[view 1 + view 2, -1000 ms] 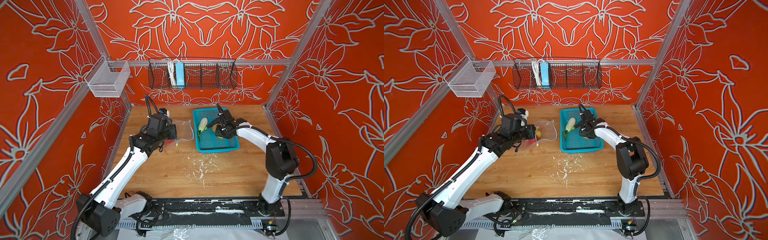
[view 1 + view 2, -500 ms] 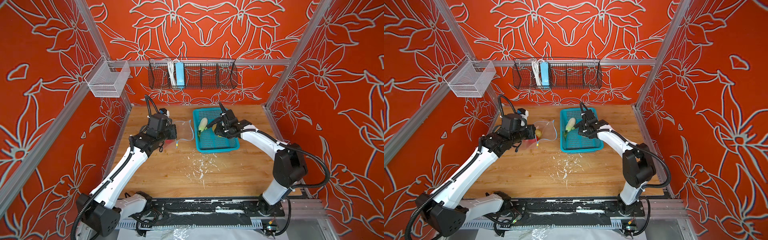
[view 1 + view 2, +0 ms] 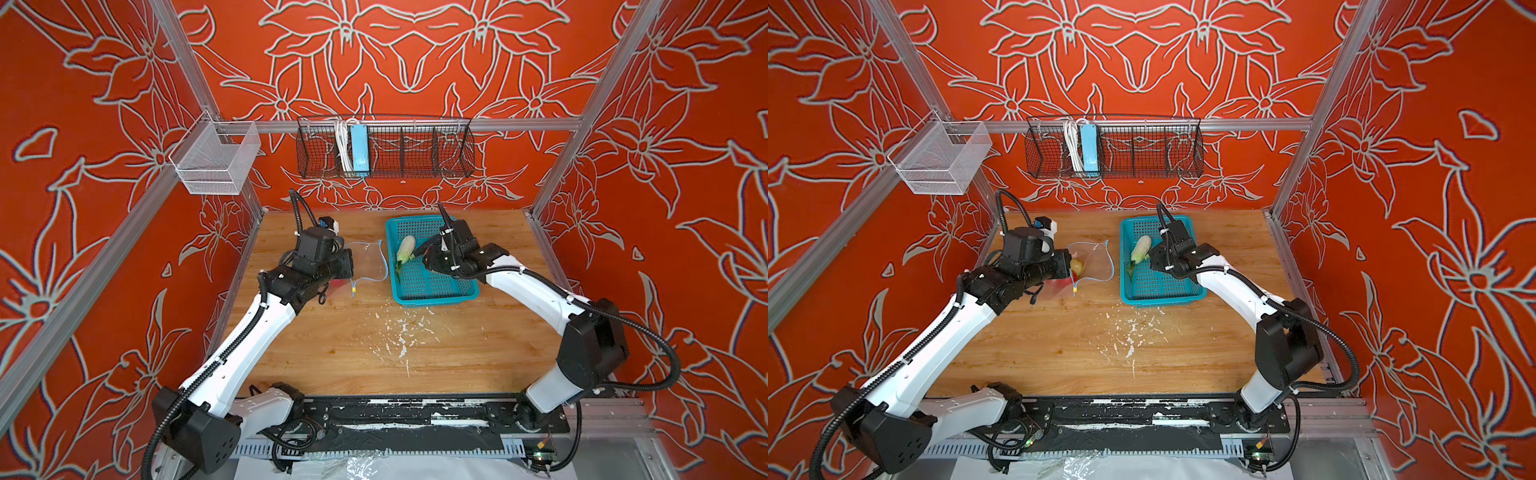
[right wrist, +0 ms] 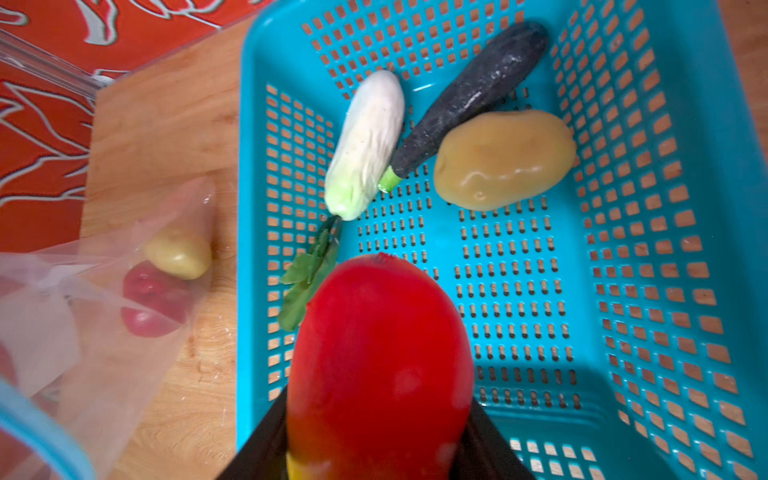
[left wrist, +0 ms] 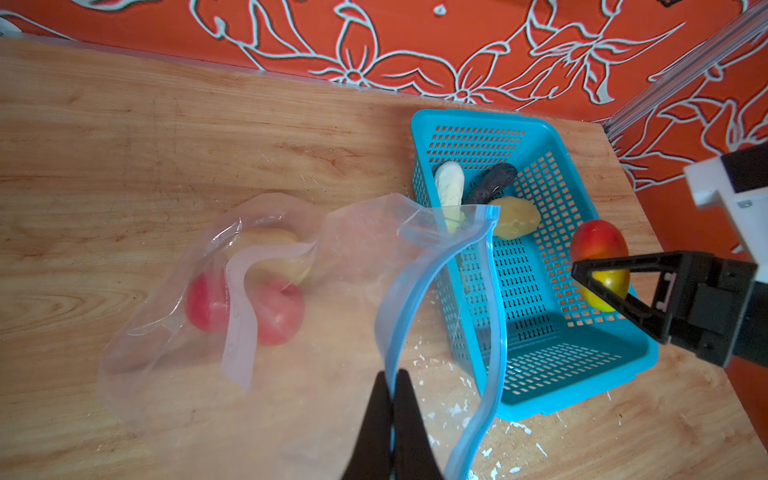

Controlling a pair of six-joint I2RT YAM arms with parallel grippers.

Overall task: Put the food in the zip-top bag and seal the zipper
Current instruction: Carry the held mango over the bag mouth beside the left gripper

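Left wrist view: left gripper (image 5: 392, 376), jaws pinched on zipper (image 5: 415, 286), holds zip-top bag (image 5: 174, 374) mouth open on table (image 5: 124, 124) beside basket (image 4: 665, 208); bag contains two tomatoes (image 5: 276, 316), one potato (image 5: 274, 253); right gripper (image 4: 374, 432) clamped on red-yellow fruit (image 4: 378, 345) above basket containing leafy vegetable (image 4: 368, 141), eggplant (image 4: 469, 95), second potato (image 4: 505, 160).

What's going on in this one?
The left claw pinches the blue zipper edge of the zip-top bag, holding its mouth open. The right claw grips the red-yellow fruit above the teal basket. Two tomatoes and a potato are bagged; leafy vegetable, eggplant and another potato lie in the basket.
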